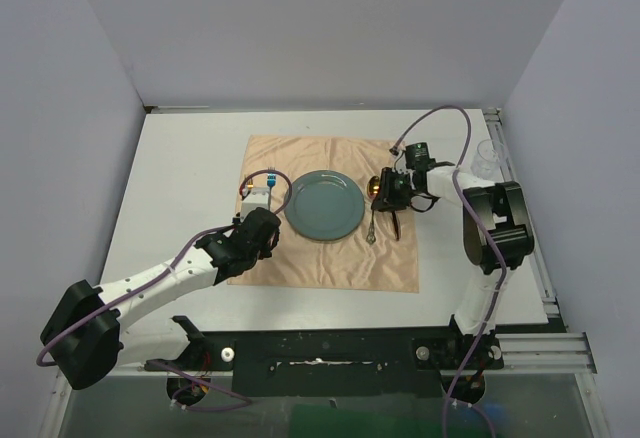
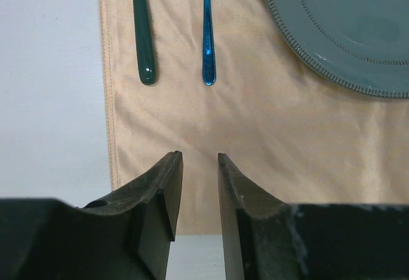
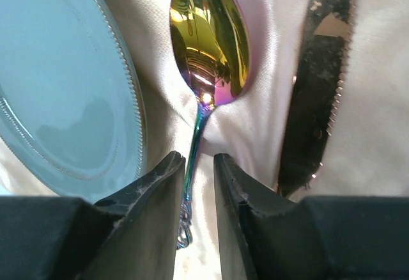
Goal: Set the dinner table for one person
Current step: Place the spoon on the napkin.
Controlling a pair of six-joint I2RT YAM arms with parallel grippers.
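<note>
**Step in hand — setting down the spoon.** Judged from the layout, the right arm is placing the spoon [image 3: 211, 43] beside the plate [image 3: 57, 82].

**Current state**
- The dinner table [image 1: 180, 158] fills the middle of the top view. The peach cloth [image 1: 330, 263] lies at its centre and carries the plate.
- In the right wrist view, the spoon lies on the cloth at upper centre, just beside the plate rim. A serrated knife [image 3: 313, 88] lies to its right.
- The right gripper [image 3: 193, 158] straddles the spoon handle. Its fingers stand slightly apart, and the handle does not fill the gap, so they are not clamped on it.
- The left gripper [image 2: 197, 155] hovers at the lower left of the cloth, fingers narrowly parted with nothing between them. A green handle [image 2: 144, 37] and a blue handle [image 2: 208, 37] lie ahead of it, left of the plate.

**Procedure**
1. Widen the right fingers until both pads are clear of the handle.
2. Lift straight up — a sideways move risks dragging the handle or the puckered cloth beneath it.
3. Keep clear of the plate rim at frame left and the knife at frame right. Both are close.
4. Check that the spoon lies parallel to the knife before leaving.

**Caution:** the cloth is wrinkled around the spoon bowl, so any snag may shift nearby pieces.
</note>
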